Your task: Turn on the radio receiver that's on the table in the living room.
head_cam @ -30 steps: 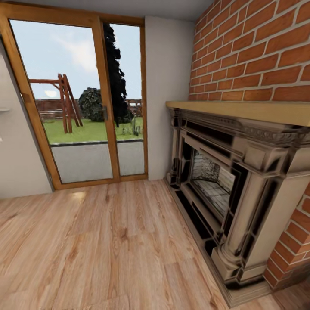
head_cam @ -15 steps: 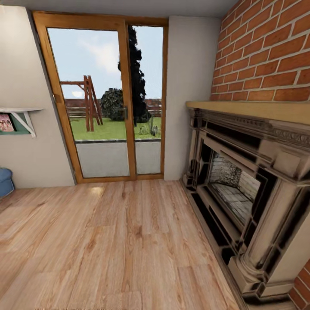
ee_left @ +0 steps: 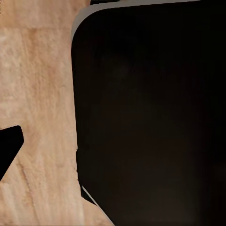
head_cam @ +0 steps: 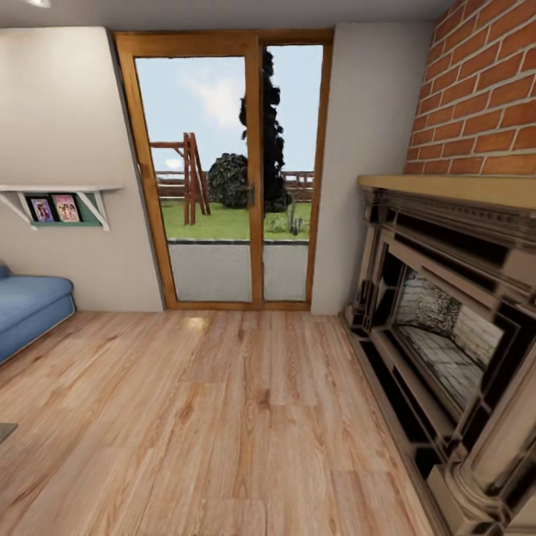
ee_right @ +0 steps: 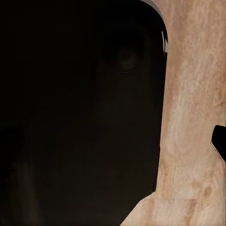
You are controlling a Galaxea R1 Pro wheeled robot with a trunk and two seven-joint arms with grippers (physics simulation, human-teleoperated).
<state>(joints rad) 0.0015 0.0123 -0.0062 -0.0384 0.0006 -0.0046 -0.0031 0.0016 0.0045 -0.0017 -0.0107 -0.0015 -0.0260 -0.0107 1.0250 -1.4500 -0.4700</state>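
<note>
The radio receiver is out of view. I am in the living room, over its light wood plank floor [head_cam: 223, 417], facing a wooden-framed glass door [head_cam: 231, 179]. A small grey flat corner [head_cam: 4, 430] pokes in at the left edge; I cannot tell whether it is the table. The left wrist view has a dark fingertip [ee_left: 8, 146] of my left gripper over the floor, beside a big dark rounded body [ee_left: 150, 117]. In the right wrist view a dark fingertip [ee_right: 219, 141] of my right gripper shows beside the same kind of dark mass [ee_right: 80, 113]. Neither jaw gap shows.
An ornate fireplace [head_cam: 454, 327] with a wooden mantel stands along the red brick wall [head_cam: 484, 97] on the right. The end of a blue sofa [head_cam: 30, 309] sits at the left, under a white shelf [head_cam: 59, 205] with photos. Open floor lies between them.
The camera has turned left: door and fireplace slid right in the picture, while the photo shelf, the blue sofa and the grey corner came into view at the left.
</note>
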